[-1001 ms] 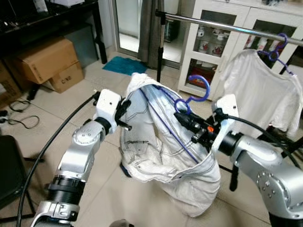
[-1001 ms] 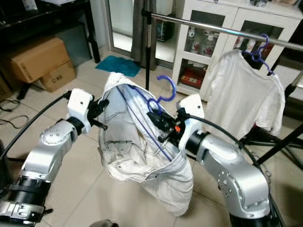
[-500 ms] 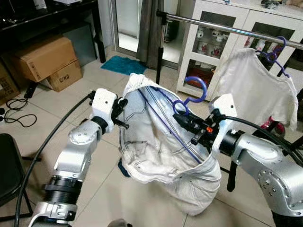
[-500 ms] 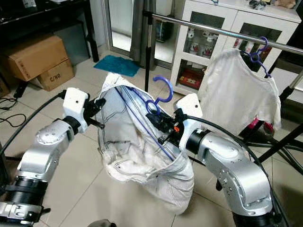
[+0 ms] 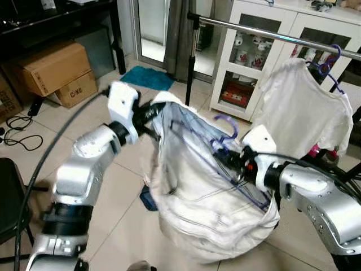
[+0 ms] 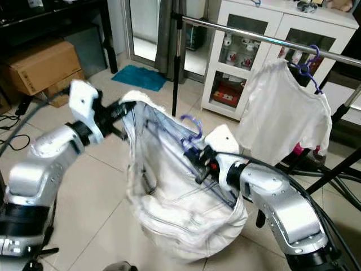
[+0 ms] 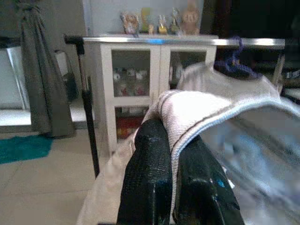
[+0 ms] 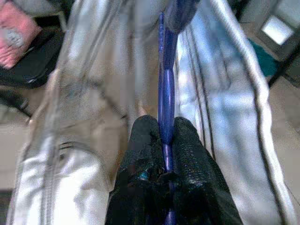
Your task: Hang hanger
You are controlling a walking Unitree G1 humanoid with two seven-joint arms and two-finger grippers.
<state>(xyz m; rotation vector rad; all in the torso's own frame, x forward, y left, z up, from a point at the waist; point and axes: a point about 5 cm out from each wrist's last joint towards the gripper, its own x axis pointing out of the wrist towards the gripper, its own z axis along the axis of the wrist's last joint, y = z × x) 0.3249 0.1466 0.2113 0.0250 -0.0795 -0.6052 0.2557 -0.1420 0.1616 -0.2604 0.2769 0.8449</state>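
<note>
The left gripper (image 5: 148, 114) lifted the white cloth (image 5: 208, 197), pinching it; the right gripper (image 5: 231, 164), at 3 o'clock, pinched the blue hanger (image 5: 228, 135). Rail (image 5: 271, 35) still waited.

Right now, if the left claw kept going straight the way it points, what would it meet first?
The left claw is shut on the white garment's hem, so it already touches that cloth. Beyond the hem, probably the hung white T-shirt on the clothes rail; depth is unclear.
</note>
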